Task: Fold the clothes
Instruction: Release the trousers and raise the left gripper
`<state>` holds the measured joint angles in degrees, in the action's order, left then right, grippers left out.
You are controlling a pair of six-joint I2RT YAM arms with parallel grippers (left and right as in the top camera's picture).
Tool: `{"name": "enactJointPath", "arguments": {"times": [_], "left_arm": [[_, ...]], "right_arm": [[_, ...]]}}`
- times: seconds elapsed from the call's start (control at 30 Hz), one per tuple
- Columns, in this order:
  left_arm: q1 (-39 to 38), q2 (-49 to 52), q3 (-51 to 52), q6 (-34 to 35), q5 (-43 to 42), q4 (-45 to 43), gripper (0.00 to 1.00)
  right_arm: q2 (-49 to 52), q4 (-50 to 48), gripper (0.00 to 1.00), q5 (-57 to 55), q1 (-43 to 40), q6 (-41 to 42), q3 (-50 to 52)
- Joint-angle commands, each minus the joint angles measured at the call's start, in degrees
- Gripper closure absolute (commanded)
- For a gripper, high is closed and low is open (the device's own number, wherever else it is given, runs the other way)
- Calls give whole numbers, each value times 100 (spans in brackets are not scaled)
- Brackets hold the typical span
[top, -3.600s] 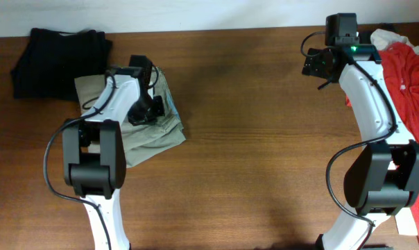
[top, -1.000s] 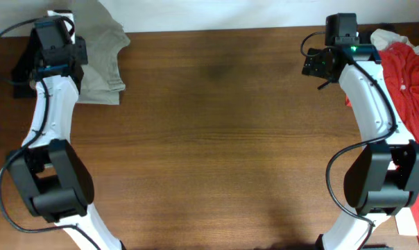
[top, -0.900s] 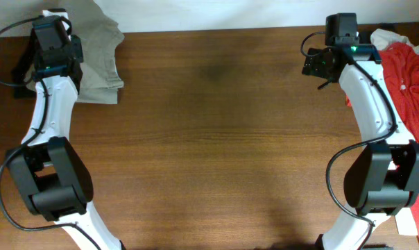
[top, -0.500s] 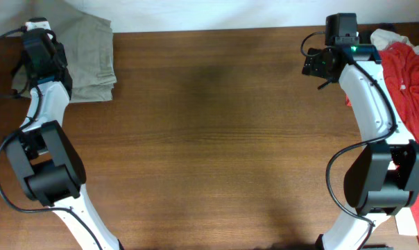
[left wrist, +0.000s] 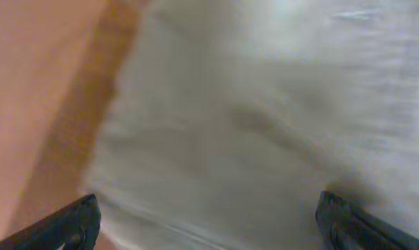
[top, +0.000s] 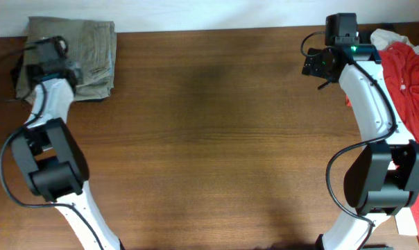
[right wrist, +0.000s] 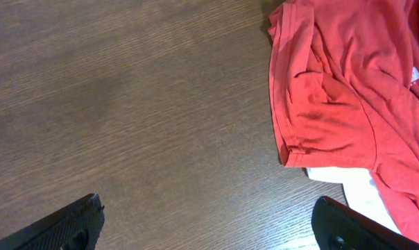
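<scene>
The folded khaki trousers [top: 91, 45] lie at the table's far left corner, and a sliver of the black garment [top: 19, 75] shows at their left edge. My left gripper [top: 55, 61] hovers over the trousers' left part. In the left wrist view blurred khaki cloth [left wrist: 265, 118] fills the frame, and the gripper [left wrist: 206, 226] stands open with its fingertips [left wrist: 74, 221] wide apart and nothing pinched. The red garment [top: 407, 76] is heaped at the right edge over a white garment [right wrist: 355, 189]. My right gripper [right wrist: 209, 226] is open above bare wood, left of the red garment [right wrist: 348, 83].
A white cloth [top: 384, 35] pokes out behind the red heap, and another white piece [top: 412, 221] lies by the right arm's base. The brown wooden table [top: 216, 139] stretches between the two arms. The table's back edge runs under the trousers.
The left arm carried the folded khaki trousers to the far left corner, set them on the black garment, and its jaws opened, letting go. The right arm has not moved.
</scene>
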<state>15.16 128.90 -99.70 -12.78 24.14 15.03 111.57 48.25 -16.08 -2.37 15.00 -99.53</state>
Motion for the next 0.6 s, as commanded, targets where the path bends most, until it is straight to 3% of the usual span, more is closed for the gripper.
{"name": "enactJointPath", "arguments": {"times": [0.0,0.07,0.23,0.33,0.43,0.57], "left_arm": [[-643,-704,-28,765,-949,1003,1],[-1228,-1204,-28,1207,-1982,1609,1],[-1998,-1510,-26,1215,-2221,2793,1],[-2312,-1510,-26,1213,-2549,2988,1],[-2492,-1510,-26,1213,-2549,3110,1],[-2503,-1510,-26,1213,-2546,3112,1]], "right_arm": [[-116,-2,1,-94,9,33,-33],[-116,-2,1,-92,9,33,-33],[-116,-527,1,267,9,52,-33],[-299,129,1,1681,9,-2,-46],[-1388,1097,1,1753,48,7,-33],[-3110,2468,1,1545,817,-116,-2]]}}
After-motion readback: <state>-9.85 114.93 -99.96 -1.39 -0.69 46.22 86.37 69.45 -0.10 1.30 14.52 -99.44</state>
